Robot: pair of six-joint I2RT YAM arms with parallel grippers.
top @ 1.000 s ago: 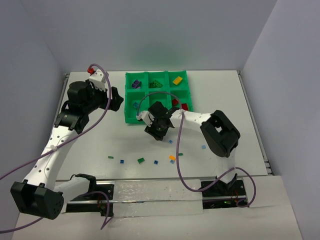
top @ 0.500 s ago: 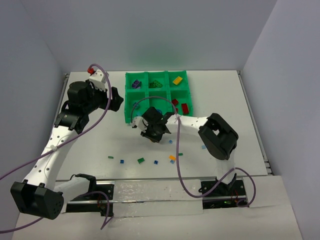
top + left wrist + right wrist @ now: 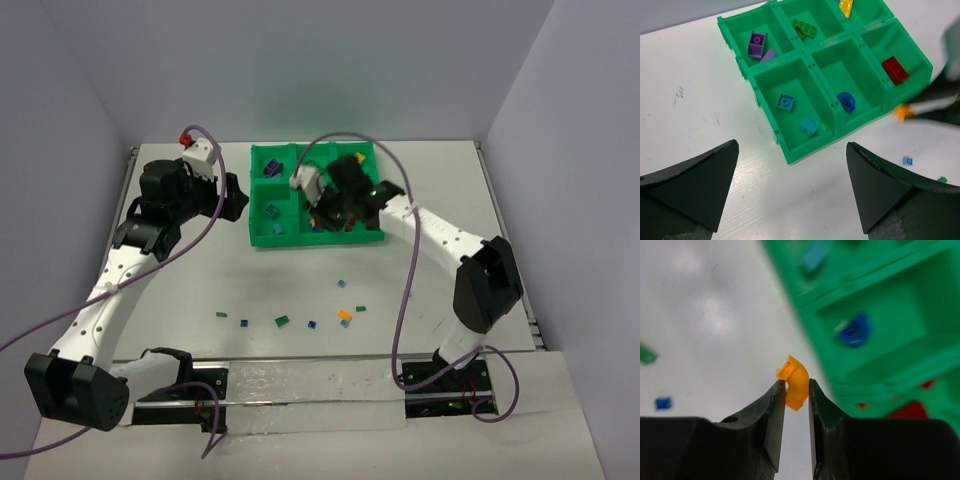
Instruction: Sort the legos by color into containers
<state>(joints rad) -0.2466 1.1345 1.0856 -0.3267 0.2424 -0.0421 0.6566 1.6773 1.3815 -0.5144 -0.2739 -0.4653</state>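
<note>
My right gripper [image 3: 797, 388] is shut on a small orange curved brick [image 3: 798, 382] and holds it in the air by the near edge of the green tray [image 3: 840, 340]. In the top view the right gripper [image 3: 328, 215] hangs over the tray's front row [image 3: 258, 238]. The left wrist view shows the compartments [image 3: 790, 155] holding a purple brick [image 3: 756, 42], a green one [image 3: 804, 28], a yellow one [image 3: 845, 6], light blue ones [image 3: 785, 101], a blue one [image 3: 845, 101] and a red one [image 3: 894, 70]. My left gripper [image 3: 792, 145] is open and empty, left of the tray [image 3: 235, 198].
Several loose bricks lie on the white table in front of the tray: green [image 3: 282, 321], blue [image 3: 243, 322], blue [image 3: 312, 324], orange [image 3: 344, 315] and light blue [image 3: 341, 284]. Grey walls close the table's back and sides.
</note>
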